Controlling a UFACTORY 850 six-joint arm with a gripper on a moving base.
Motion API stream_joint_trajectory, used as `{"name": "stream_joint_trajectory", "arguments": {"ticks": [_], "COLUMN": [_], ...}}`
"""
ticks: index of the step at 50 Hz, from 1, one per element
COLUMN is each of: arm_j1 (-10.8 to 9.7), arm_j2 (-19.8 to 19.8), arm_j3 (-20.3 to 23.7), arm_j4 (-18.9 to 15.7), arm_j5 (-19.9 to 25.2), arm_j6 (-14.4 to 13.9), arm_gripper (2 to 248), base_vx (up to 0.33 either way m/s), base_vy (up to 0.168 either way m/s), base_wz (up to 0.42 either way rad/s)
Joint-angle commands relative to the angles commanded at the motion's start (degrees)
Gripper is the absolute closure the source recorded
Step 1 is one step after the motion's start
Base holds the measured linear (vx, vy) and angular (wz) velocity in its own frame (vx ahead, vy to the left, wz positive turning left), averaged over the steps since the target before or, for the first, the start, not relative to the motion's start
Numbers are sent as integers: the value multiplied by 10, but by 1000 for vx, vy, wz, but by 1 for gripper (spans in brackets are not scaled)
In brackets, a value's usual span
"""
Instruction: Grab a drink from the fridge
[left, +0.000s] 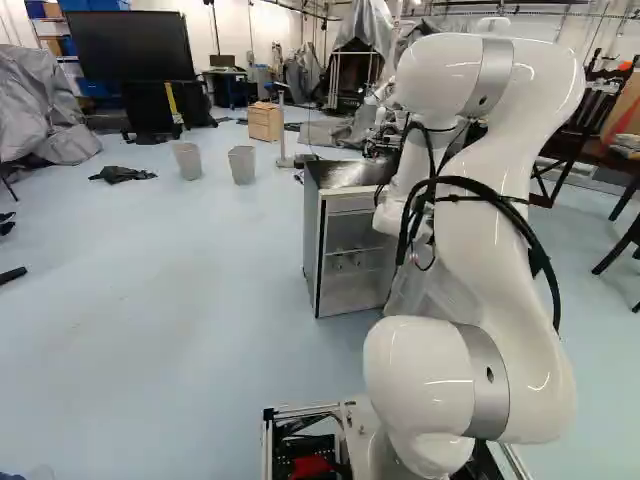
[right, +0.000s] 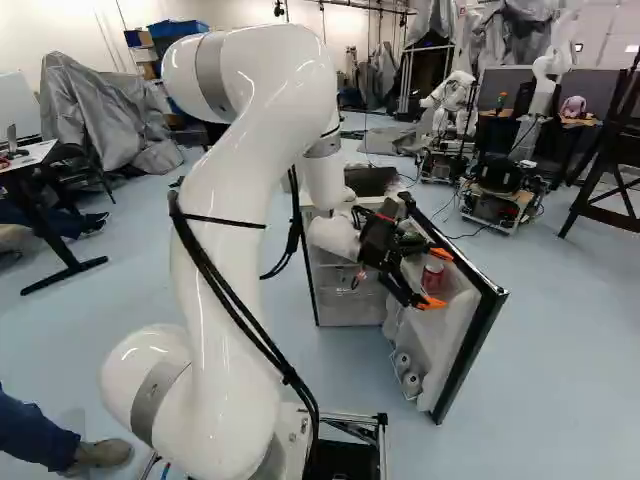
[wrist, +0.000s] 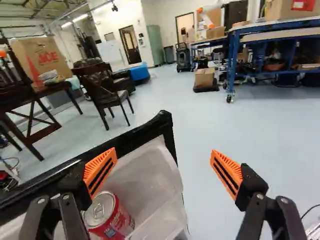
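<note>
The black gripper reaches over the inner side of the open fridge door, its orange-padded fingers spread wide. In the right base view a red can shows between them, in the door's upper shelf. From the wrist view, the gripper stands open and grips nothing; the upright red can lies below and close to one finger, well off the midline, and the white shelf's end wall shows ahead between the fingers. The fridge body stands beyond the arm.
The door's black top edge runs close beside one finger. Cans stand in its lower shelf. Another robot is farther back, with a cart near it. Two grey bins stand left of the fridge.
</note>
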Motion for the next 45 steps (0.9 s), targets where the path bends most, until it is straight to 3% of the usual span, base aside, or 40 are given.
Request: {"name": "stream_joint_trajectory", "arguments": {"ticks": [20, 45], "arm_j1": [34, 54], "arm_j2": [45, 103], "arm_j3": [86, 183], "arm_j4": [-120, -271], "arm_j5": [0, 0], "arm_j6": [0, 0], "arm_gripper": [3, 3], "base_vx": [0, 0], "base_vy": [0, 0], "base_wz": [0, 0]}}
